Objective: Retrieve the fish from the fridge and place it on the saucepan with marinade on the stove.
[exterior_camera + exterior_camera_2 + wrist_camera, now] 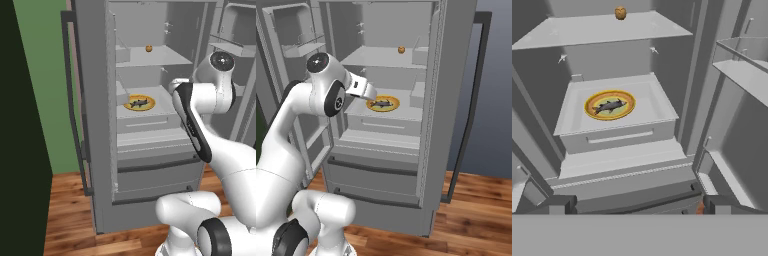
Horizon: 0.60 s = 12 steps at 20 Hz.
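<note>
End effector (pixel 636 204) jaws spread wide, empty, short of open fridge (pixel 95 125), slim dark grey fish (pixel 609 105) flat on round orange plate (pixel 592 111), white shelf (pixel 652 97), fingertips cropped.

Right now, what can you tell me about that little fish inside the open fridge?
The fish is small, slim and dark grey with lighter markings. It lies flat on a round orange-yellow plate, which rests on a white shelf in the middle of the fridge. Nothing else touches it; the open gripper is well short of it.
</note>
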{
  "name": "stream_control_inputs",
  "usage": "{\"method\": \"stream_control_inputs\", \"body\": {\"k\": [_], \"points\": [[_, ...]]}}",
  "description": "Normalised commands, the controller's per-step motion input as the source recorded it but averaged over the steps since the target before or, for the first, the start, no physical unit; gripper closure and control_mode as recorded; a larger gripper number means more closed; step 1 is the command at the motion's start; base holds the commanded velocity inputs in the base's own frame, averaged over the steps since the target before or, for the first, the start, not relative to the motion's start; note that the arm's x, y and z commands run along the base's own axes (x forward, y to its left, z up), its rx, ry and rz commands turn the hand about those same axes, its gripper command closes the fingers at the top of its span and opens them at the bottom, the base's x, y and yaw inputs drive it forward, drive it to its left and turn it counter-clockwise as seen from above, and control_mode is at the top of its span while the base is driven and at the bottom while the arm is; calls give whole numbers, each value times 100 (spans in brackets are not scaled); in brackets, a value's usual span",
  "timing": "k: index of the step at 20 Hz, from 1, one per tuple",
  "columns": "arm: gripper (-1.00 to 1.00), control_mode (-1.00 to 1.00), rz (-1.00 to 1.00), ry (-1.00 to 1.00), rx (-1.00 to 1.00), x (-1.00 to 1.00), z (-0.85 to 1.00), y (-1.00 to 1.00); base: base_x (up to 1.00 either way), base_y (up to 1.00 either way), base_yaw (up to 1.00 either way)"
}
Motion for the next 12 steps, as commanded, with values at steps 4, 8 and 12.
{"method": "stream_control_inputs", "body": {"k": [4,8,12], "points": [[-100,-100,0,0,0,0,0,0,0,0,0],[-100,-100,0,0,0,0,0,0,0,0,0],[-100,100,0,0,0,0,0,0,29,-1,0]]}}
